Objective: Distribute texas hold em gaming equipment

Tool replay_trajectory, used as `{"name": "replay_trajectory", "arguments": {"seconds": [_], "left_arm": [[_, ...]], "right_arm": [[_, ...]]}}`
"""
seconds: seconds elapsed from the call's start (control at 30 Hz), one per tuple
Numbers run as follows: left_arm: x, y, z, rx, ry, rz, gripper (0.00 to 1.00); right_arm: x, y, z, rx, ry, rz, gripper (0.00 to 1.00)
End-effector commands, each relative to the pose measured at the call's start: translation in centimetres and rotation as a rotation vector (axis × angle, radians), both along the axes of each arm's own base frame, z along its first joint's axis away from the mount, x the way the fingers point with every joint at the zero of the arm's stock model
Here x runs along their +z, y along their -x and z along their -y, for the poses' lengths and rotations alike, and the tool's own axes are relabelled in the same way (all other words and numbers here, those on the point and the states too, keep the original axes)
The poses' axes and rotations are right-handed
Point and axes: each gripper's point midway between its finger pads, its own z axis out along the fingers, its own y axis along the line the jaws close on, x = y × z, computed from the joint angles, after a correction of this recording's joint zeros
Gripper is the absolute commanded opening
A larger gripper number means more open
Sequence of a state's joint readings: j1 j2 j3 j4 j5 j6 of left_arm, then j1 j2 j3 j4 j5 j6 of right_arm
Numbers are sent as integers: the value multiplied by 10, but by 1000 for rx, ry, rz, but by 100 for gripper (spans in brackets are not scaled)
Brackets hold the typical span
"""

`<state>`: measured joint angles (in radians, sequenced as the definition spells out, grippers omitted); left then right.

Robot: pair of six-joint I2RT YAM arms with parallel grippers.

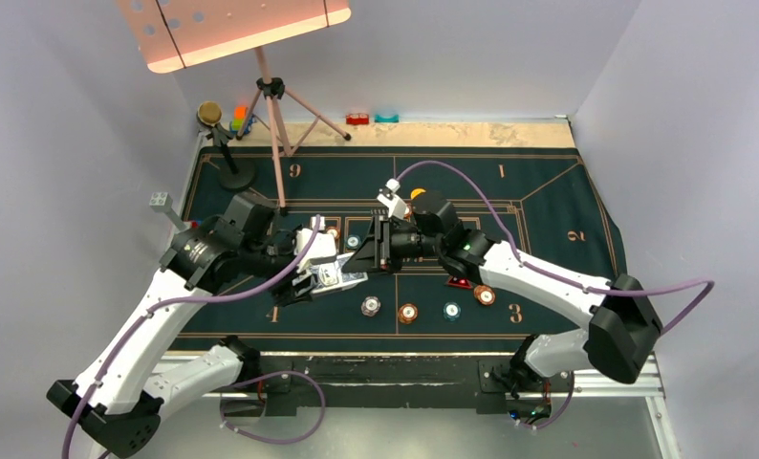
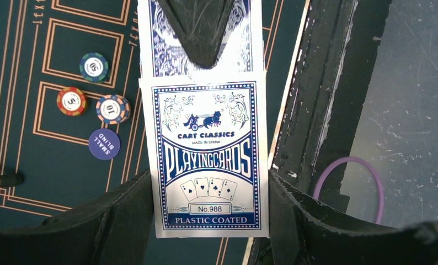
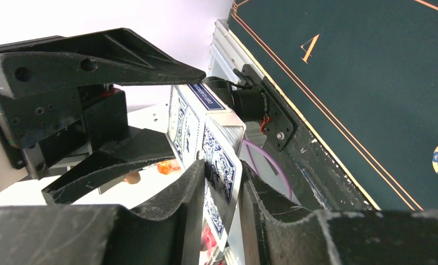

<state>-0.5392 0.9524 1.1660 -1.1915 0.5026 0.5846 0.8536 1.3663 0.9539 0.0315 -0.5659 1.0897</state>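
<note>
1. The left end effector (image 2: 211, 212) is clamped on the long sides of a blue-and-white card box (image 2: 208, 165) printed "CART CLASSICS PLAYING CARDS"; it holds the box over the near-left part of the dark green mat (image 1: 548, 220) that covers the surface.
2. The right end effector (image 3: 222, 190) is closed narrow on the patterned-back playing cards (image 3: 219, 160) that stick out of the box's open end; the two end effectors meet nose to nose.
3. In the left wrist view a teal chip (image 2: 94, 67), a red chip (image 2: 71, 101) marked 5 and an orange-and-white chip (image 2: 113, 109) marked 10 lie flat on the mat; a blue disc (image 2: 104, 144) reading "SMALL BLIND" lies just beside the 10 chip.
4. In the top view a red triangular marker (image 1: 459, 282) lies on the mat close under the right arm.
</note>
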Motion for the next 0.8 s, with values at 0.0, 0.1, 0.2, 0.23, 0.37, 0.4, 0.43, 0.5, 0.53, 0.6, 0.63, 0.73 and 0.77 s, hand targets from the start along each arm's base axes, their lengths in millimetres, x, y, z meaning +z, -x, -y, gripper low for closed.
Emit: {"name": "replay_trajectory", "arguments": {"seconds": [0.0, 0.1, 0.2, 0.23, 0.37, 0.4, 0.43, 0.5, 0.53, 0.6, 0.63, 0.73, 0.77], "left_arm": [[15, -3, 10, -1, 79, 47, 15], [15, -4, 10, 4, 80, 49, 14], [16, -3, 11, 3, 89, 48, 14], [17, -4, 11, 4, 91, 52, 14], [17, -5, 11, 5, 89, 53, 13], [17, -4, 11, 5, 89, 54, 13], [17, -4, 11, 4, 90, 54, 13], [16, -3, 10, 5, 89, 53, 12], [16, -3, 10, 6, 90, 53, 12], [16, -3, 10, 6, 91, 55, 12], [17, -3, 10, 6, 91, 57, 12], [17, -3, 10, 5, 90, 55, 11], [17, -3, 10, 4, 91, 54, 11]], "right_arm": [[4, -3, 17, -38, 10, 28, 28], [4, -4, 25, -53, 11, 29, 27], [5, -3, 25, -48, 2, 31, 29], [4, -3, 24, -45, 2, 30, 29], [8, -3, 24, -40, -4, 33, 31], [9, -4, 26, -42, 1, 36, 30], [11, -5, 28, -46, 2, 43, 30], [14, -8, 34, -59, 5, 50, 30], [15, -10, 37, -67, 3, 53, 30], [18, -12, 44, -83, 4, 61, 29], [19, -14, 47, -91, 5, 66, 28], [26, -17, 53, -106, -2, 82, 26], [28, -17, 54, -108, -4, 87, 26]]}}
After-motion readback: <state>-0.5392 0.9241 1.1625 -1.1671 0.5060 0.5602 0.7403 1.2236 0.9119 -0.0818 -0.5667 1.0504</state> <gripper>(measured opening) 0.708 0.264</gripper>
